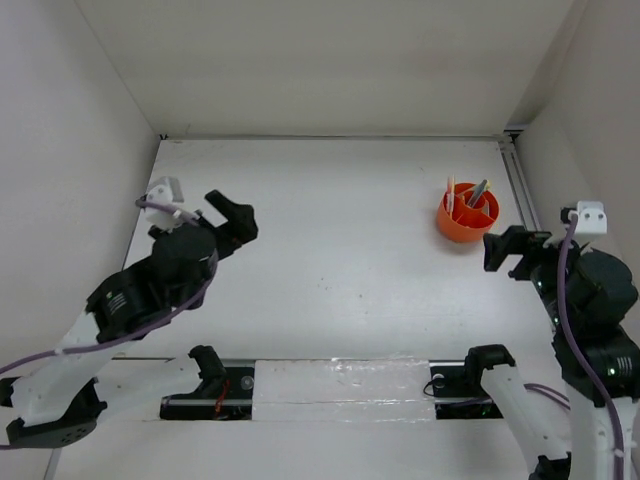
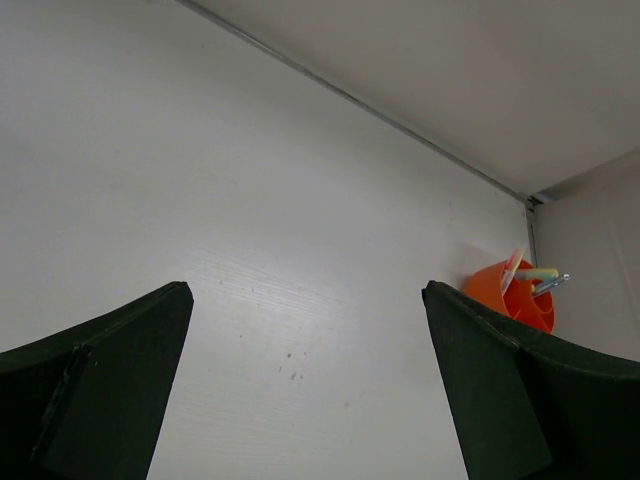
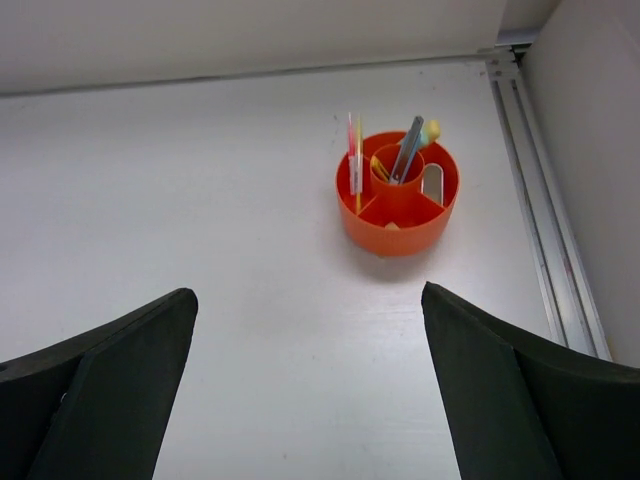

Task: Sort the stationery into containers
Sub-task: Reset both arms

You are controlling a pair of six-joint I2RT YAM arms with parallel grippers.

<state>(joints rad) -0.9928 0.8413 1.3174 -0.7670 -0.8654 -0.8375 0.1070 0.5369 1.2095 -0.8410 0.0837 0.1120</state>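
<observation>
1. So, my right gripper (image 3: 308, 292) has its fingers spread wide, holding nothing.
2. Ahead of it sits the orange pot (image 3: 395, 238), with pens (image 3: 405, 158) standing inside.
3. My left gripper (image 2: 307, 292) gapes empty too, with the pot far ahead-right.

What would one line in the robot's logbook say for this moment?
left gripper: open, empty | right gripper: open, empty | orange pot: far right, pens standing in compartments | stage: sorting looks finished

A white table (image 1: 330, 230) has a metal rail (image 1: 517, 185) along its right edge, with white walls (image 1: 330, 60) around it.
</observation>
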